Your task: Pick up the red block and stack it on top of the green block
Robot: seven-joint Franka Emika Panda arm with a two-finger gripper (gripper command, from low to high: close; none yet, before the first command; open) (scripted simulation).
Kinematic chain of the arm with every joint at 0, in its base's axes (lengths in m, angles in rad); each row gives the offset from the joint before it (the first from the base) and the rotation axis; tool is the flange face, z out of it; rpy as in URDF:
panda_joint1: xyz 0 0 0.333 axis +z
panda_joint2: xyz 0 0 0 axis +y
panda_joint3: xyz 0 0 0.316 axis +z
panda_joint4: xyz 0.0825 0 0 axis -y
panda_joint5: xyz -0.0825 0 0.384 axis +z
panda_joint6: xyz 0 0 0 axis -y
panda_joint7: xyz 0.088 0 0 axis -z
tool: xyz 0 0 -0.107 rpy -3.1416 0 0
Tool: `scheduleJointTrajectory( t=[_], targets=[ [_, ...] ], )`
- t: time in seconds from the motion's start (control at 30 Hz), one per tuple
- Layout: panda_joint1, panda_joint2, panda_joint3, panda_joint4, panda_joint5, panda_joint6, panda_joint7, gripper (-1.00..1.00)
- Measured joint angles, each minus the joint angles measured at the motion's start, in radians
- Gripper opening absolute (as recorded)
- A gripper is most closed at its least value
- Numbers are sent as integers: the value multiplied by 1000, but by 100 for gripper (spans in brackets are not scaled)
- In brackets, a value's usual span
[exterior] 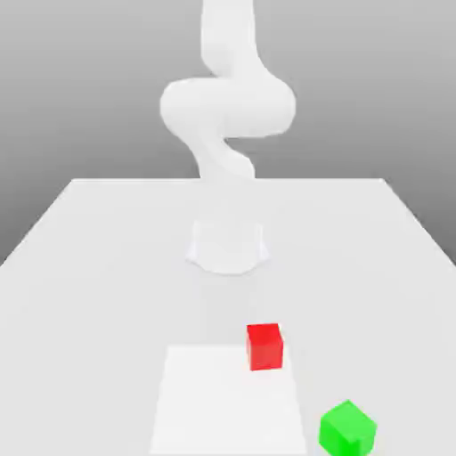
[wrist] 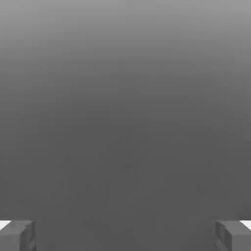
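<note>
The red block (exterior: 264, 346) sits on the white table (exterior: 98, 267), near the front and a little toward the exterior view's right. The green block (exterior: 347, 427) rests closer to the front edge, further right, apart from the red one and turned at an angle. The white arm (exterior: 227, 107) rises behind them from its base (exterior: 228, 247) and curls upward out of frame. In the hand view my gripper (wrist: 125, 235) is open: two grey fingertips (wrist: 17, 235) stand far apart at the frame's corners, with nothing between them, facing plain grey background.
A slightly brighter white square patch (exterior: 223, 401) lies on the table at the front; the red block stands at its far right corner. The table's far edge runs behind the arm's base.
</note>
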Motion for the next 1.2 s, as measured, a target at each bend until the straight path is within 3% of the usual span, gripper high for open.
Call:
scheduleJointTrajectory(
  t=[0.53, 0.77, 0.8, 1.03, 1.2],
  targets=[
    [68, 529, 77, -503, 33, 405, 17, 0],
    [98, 868, 44, -531, -61, 677, 90, 0],
    [111, 904, 29, -526, -69, 707, 96, -100],
    [114, 912, 26, -525, -75, 715, 101, -100],
    [105, 757, 51, -547, -17, 582, 59, -100]
  ],
)
